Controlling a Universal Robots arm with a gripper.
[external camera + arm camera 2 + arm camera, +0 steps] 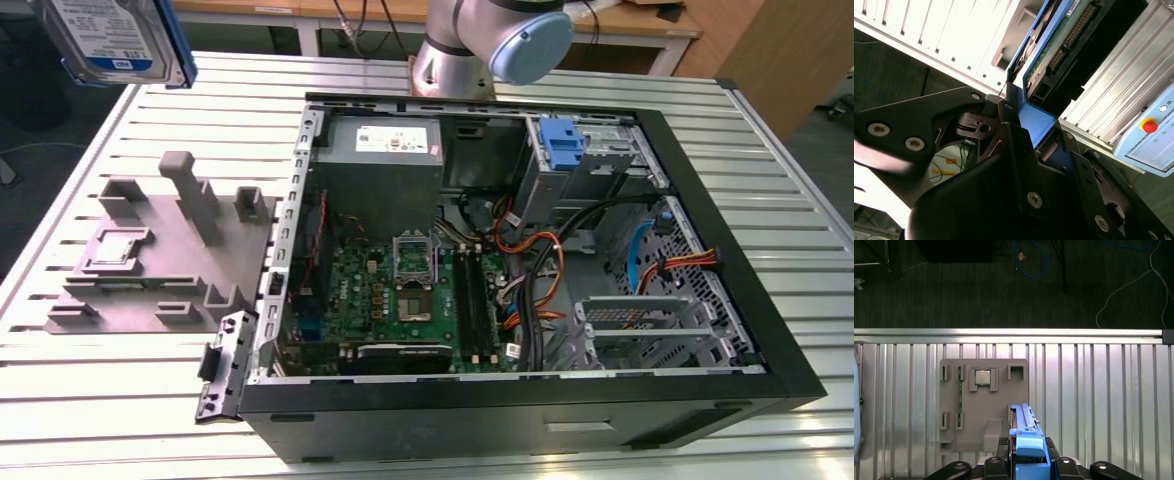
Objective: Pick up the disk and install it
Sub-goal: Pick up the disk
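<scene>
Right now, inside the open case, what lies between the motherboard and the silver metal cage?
A bundle of orange and black cables runs between the motherboard and the metal cage, as the exterior view shows.

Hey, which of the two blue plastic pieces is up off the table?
The blue frame around the disk, held high in the gripper; the other, a bracket, sits fixed inside the computer case.

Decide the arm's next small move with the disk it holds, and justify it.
Probably carry it toward the open computer case: the gripper grips the disk clear above the grey holder block, while the drive bay lies to the exterior view's right.
</scene>
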